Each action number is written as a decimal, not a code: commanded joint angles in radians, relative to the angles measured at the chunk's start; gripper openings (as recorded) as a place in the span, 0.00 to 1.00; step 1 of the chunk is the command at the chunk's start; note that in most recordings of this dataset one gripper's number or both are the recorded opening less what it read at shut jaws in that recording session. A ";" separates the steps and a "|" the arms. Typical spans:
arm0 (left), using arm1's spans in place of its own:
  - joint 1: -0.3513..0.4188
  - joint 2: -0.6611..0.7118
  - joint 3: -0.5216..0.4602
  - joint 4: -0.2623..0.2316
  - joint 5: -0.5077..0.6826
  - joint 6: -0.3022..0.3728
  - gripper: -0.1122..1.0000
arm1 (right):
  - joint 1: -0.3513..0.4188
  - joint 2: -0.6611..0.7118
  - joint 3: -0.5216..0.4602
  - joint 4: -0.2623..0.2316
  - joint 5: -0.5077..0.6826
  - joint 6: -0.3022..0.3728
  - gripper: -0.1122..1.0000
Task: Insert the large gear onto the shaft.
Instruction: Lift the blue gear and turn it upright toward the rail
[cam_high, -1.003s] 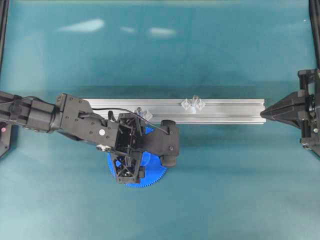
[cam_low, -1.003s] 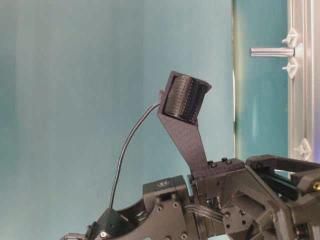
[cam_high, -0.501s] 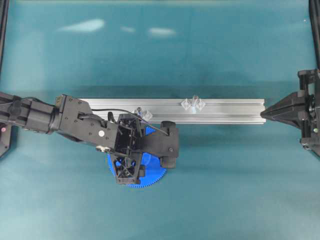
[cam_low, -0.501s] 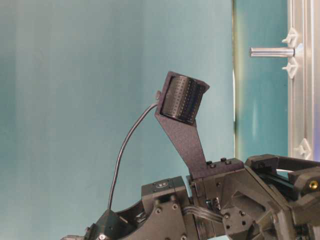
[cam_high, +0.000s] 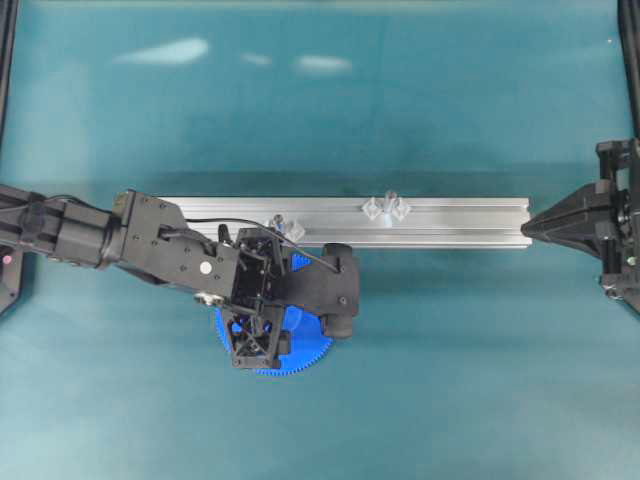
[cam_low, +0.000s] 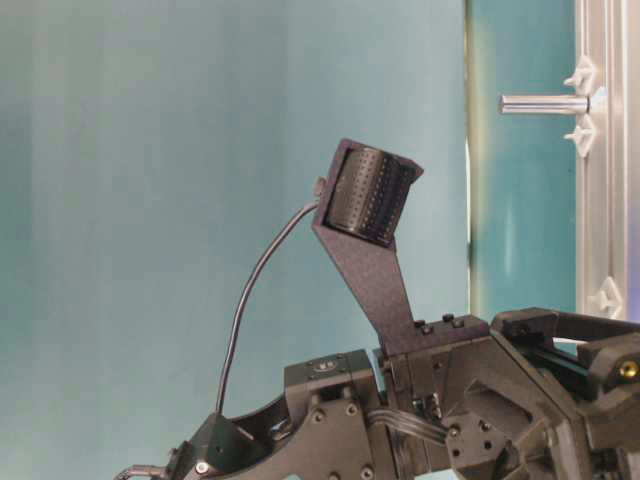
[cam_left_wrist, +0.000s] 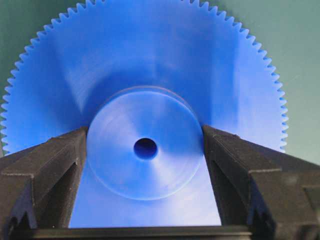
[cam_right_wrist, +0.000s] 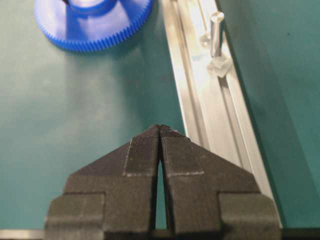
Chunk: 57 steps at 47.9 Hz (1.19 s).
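Note:
The large gear, bright blue with fine teeth, lies flat on the teal table in front of the rail. My left gripper points down over it, and both fingers press against the sides of its raised hub. In the overhead view the left gripper covers most of the large gear. The shaft stands upright on the rail between two clear brackets, and it also shows in the table-level view. A second peg like it stands beside the left wrist. My right gripper is shut and holds nothing, at the rail's right end.
The long aluminium rail lies across the middle of the table. The large gear and the shaft show far ahead in the right wrist view. Black frame posts stand at the left and right edges.
The left wrist has shifted very slightly over the gear, dipping a little and coming back. The gear, the rail and the right arm have not moved.

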<state>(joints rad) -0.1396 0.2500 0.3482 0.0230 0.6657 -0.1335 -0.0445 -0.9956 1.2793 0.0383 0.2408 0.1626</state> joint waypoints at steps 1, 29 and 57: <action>-0.002 -0.026 -0.012 -0.003 0.000 0.006 0.79 | -0.002 0.006 -0.009 -0.002 -0.005 0.014 0.15; -0.003 -0.060 -0.152 -0.003 0.169 0.057 0.79 | 0.000 0.006 -0.008 -0.005 -0.003 0.015 0.15; 0.020 -0.092 -0.279 0.005 0.302 0.109 0.79 | -0.002 -0.055 -0.005 -0.005 0.057 0.015 0.15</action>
<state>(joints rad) -0.1350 0.2102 0.1197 0.0230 0.9526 -0.0261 -0.0445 -1.0508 1.2839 0.0353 0.2915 0.1672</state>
